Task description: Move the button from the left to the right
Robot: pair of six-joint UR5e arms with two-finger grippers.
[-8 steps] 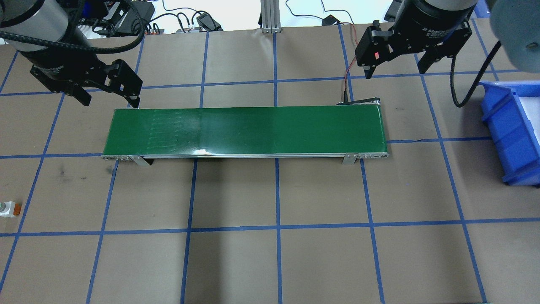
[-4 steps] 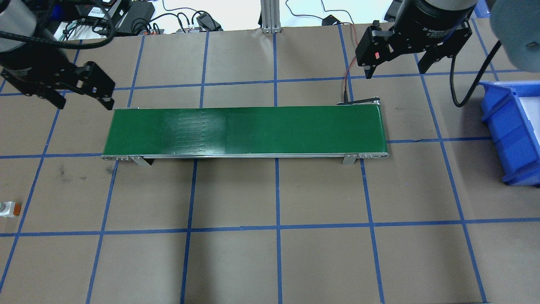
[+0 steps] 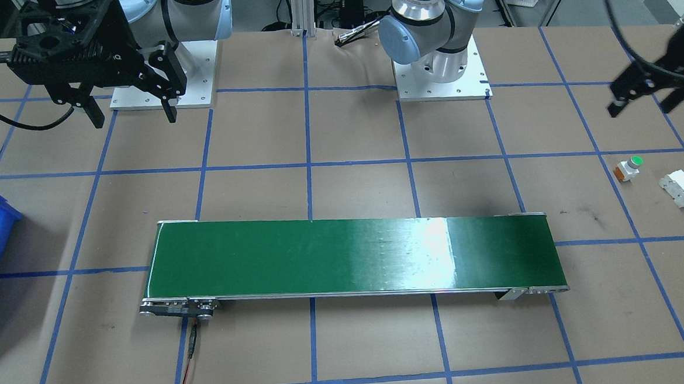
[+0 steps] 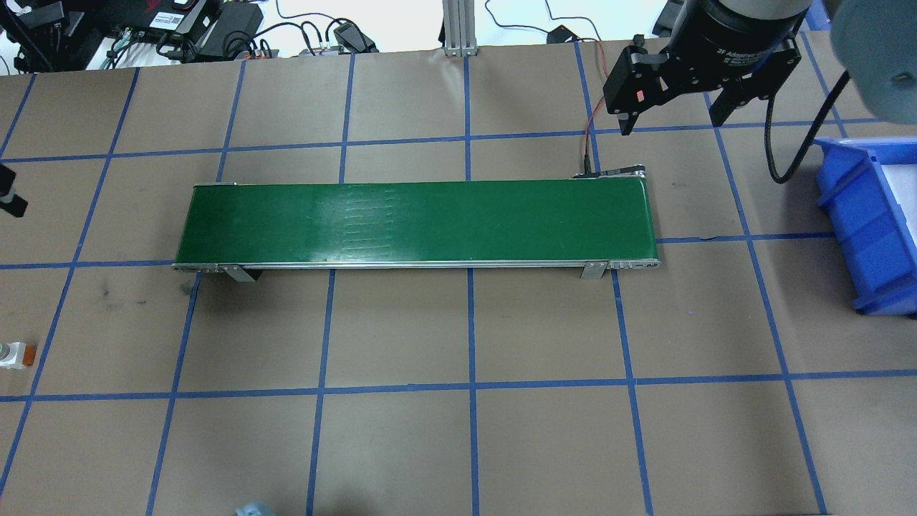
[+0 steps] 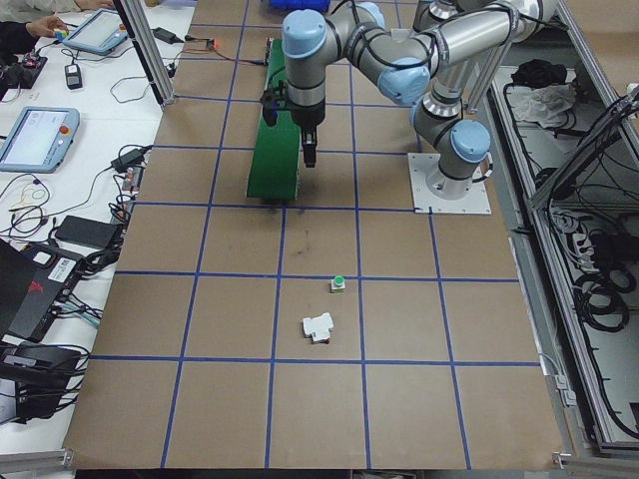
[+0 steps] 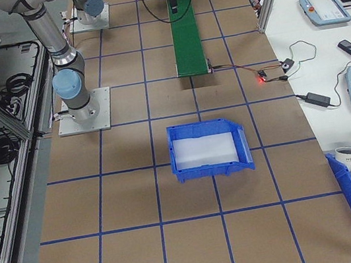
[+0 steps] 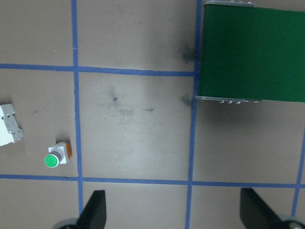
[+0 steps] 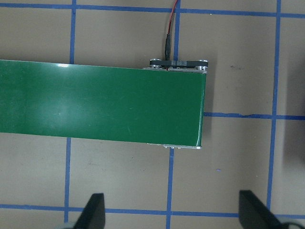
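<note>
Nearest, at the bottom of my left wrist view, my left gripper (image 7: pixel 172 212) has its fingers spread wide and empty. Lower left, the button (image 7: pixel 57 155) lies on brown paper just beside a white breaker block (image 7: pixel 9 130). It looks light and rigid; I'd pinch its square base. Beyond, upper right, the green conveyor belt (image 7: pixel 252 52). My right gripper (image 8: pixel 174 212) hangs spread too.

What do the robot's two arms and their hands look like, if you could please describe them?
Both arms have silver-grey tube links and pale blue joint caps, on white base plates. Each ends in a black two-finger hand: the right hand has a black cable looping from it and a small red light on its body; the left hand looks similar.
</note>
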